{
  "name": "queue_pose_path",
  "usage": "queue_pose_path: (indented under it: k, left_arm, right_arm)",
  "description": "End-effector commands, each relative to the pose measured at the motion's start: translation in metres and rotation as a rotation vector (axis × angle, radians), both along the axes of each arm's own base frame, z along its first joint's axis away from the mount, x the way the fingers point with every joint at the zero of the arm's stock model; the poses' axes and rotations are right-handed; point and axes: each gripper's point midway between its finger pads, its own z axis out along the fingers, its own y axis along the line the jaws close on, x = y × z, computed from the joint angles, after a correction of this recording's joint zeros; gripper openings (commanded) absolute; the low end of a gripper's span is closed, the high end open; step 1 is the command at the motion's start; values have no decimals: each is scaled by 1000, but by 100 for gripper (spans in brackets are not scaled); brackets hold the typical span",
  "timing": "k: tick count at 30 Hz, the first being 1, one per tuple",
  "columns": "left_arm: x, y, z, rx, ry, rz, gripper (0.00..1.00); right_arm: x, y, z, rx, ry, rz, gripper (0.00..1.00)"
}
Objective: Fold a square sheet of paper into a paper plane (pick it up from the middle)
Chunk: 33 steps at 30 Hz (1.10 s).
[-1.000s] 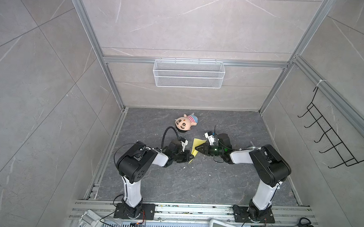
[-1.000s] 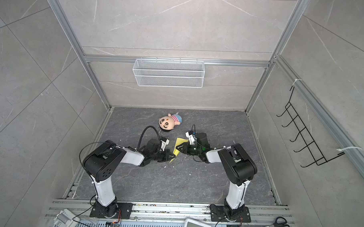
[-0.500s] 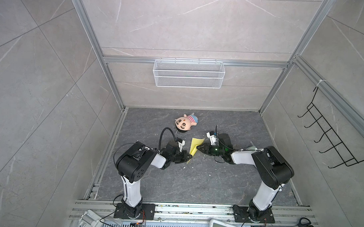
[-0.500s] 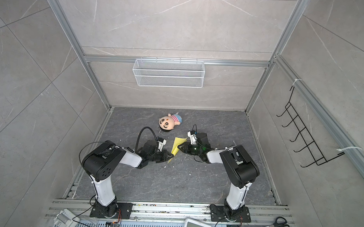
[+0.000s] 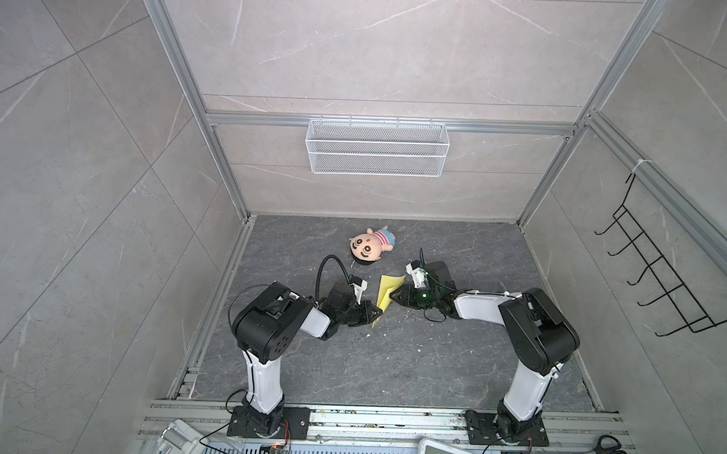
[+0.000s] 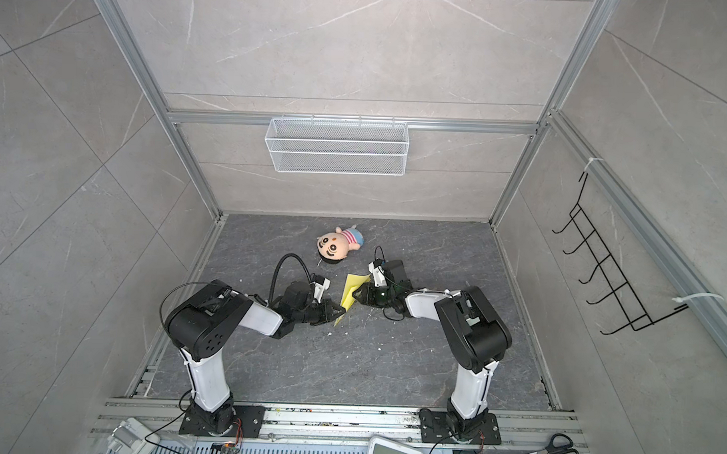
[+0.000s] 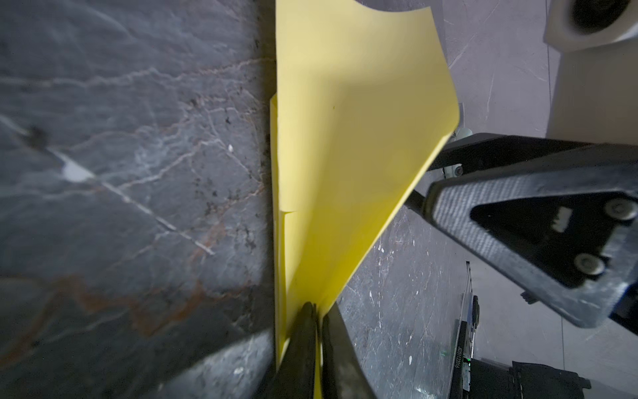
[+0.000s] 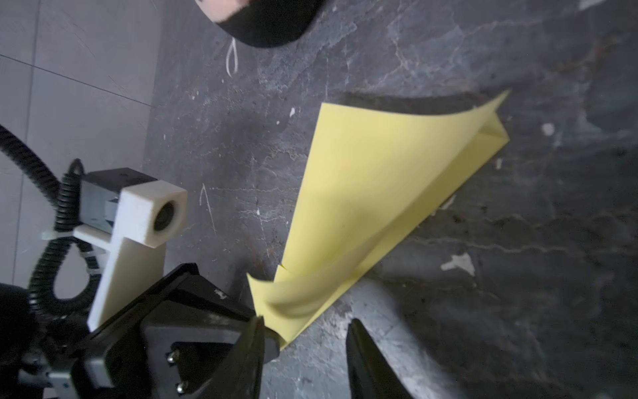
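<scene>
- Item: square sheet of paper (image 5: pixel 386 293), pale yellow, already creased into a long narrow wedge with one flap standing up and curling. It lies on the dark counter (image 5: pixel 390 362) between the two arms, near the plush doll (image 5: pixel 367 249) but apart from it.
- Left gripper (image 7: pixel 319 311): its fingers (image 7: pixel 303 338) are pressed together on the narrow pointed end of the sheet, with the paper pinched between them.
- Right gripper (image 8: pixel 304 319): its fingers (image 8: pixel 366 359) stand well apart and hold nothing. Bare counter shows in the gap, and the sheet's narrow end lies just ahead of it, close beside one finger. Whether that finger touches the paper cannot be told.
- Step in hand, as judged: mid-fold, with the left side anchoring the point while the right side is free to take a new hold.
- Next move, as judged: the right fingers need to take or press the raised flap and lay it flat along the centre crease, without dragging the point out of the left pinch.
- Risk, as judged: the thin paper may buckle or slide.
</scene>
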Motion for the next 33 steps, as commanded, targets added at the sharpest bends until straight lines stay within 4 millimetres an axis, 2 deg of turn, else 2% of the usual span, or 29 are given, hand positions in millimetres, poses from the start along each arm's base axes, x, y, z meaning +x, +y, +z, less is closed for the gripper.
queue_pose_path:
  k: [1, 10, 17, 21, 28, 33]
  left_arm:
    - [2, 7, -9, 3, 13, 27, 10]
    - [3, 8, -13, -4, 22, 31, 10]
    - [3, 10, -13, -1, 27, 34, 12]
    - [3, 11, -15, 0, 32, 38, 15]
    - [5, 9, -8, 0, 18, 23, 17]
    - [7, 8, -3, 10, -1, 16, 23]
  right_arm:
    - [-6, 1, -18, -72, 37, 36, 44]
    - [-11, 2, -36, -180, 80, 51, 49]
    - [-10, -9, -51, -287, 120, -1, 51]
    - [-13, -8, -58, -323, 146, 0, 54]
    - [-19, -9, -66, -345, 177, -7, 54]
    - [-20, -11, -68, -365, 200, -28, 54]
